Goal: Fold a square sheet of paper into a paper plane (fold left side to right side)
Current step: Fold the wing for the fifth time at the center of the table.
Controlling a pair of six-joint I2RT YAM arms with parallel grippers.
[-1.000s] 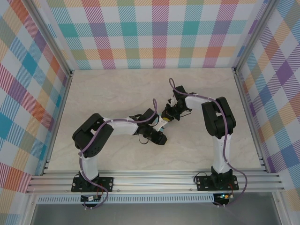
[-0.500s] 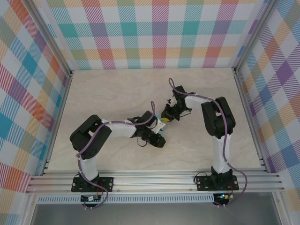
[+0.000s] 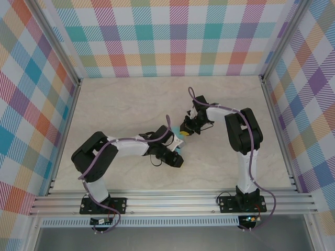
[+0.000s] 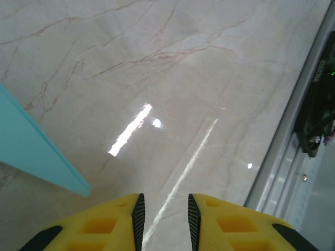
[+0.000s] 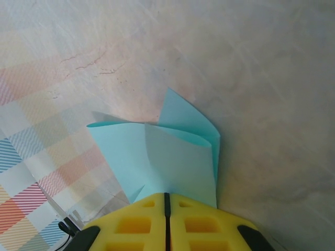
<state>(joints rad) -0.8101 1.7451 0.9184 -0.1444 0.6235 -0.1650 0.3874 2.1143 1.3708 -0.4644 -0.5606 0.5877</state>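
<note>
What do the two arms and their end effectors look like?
The left arm and the right arm have white links, black joint housings and a purple cable along them. The left end effector and the right end effector have yellow fingers with rectangular cut-outs and black ribbed inner pads.

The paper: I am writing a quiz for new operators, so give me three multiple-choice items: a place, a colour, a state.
1. In the left wrist view, where is the paper relative to the left gripper?
A. left of it, apart
B. between its jaws
C. right of it
2. What colour is the paper?
A. red
B. turquoise
C. white
3. How is the right gripper?
A. wide open
B. shut on nothing
C. shut on the paper
Answers: 1 A, bare table between its open jaws; 2 B, both wrist views; 3 C, paper sticks out of its closed jaws.
</note>
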